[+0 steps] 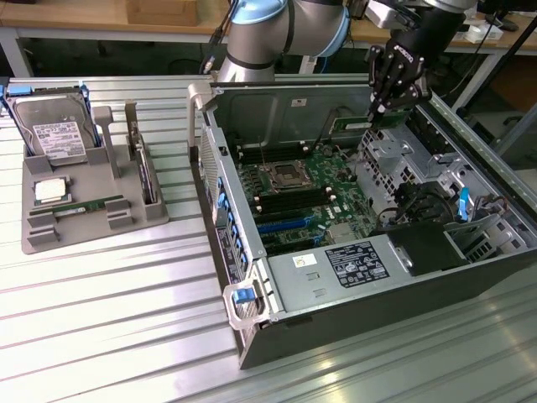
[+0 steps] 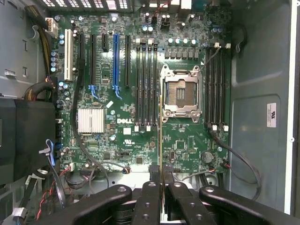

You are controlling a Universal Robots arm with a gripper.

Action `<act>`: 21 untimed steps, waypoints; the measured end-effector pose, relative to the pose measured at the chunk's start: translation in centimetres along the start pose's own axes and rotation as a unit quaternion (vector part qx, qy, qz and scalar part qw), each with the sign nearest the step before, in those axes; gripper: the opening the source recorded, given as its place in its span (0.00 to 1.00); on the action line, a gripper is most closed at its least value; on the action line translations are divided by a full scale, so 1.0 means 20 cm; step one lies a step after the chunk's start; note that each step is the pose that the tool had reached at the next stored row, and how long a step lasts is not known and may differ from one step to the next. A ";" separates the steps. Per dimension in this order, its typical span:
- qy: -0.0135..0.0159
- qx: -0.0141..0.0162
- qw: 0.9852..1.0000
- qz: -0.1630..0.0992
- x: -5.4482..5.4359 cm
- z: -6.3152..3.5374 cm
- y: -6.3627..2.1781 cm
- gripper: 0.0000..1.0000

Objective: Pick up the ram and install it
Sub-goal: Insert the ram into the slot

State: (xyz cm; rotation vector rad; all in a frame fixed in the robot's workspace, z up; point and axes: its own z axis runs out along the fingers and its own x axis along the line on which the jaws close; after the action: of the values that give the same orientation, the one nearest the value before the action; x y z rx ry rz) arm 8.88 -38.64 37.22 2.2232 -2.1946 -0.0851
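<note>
Aluminium table [image 1: 101,319] with long ribs carries everything, and on it lies the big dark computer case [image 1: 336,319], open on its side. Over the far edge of the case we see the grey and blue robot arm [image 1: 268,29]. Inside the case sits the green motherboard [image 1: 294,189]. At the exterior view's left, well apart from the case, stands a grey plastic tray [image 1: 50,239]. It holds a boxy silver hard drive [image 1: 54,134] with a white label, standing upright, and a small square silver chip [image 1: 50,189] lying flat near it.

The black gripper [image 1: 375,107] hangs over the far part of the motherboard, toward the exterior view's right. Its black fingers [image 2: 149,197] are pressed on the ram [image 1: 348,127], a long thin green circuit stick. In the wrist view we see the ram [image 2: 160,136] edge-on, between the long black memory slots [image 2: 146,84] and the silver processor socket [image 2: 180,91]. The stick is above the board and is not seated in a slot.
</note>
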 end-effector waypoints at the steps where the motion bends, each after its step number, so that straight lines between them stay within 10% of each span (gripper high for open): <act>1: 0.000 0.000 1.000 0.000 0.00 0.003 0.000 0.13; 21: -0.002 0.000 1.000 0.000 0.01 0.067 -0.003 0.13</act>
State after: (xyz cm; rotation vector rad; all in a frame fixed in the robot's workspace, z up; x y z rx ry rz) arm 8.88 -38.77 35.87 2.2252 -2.1963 -0.0892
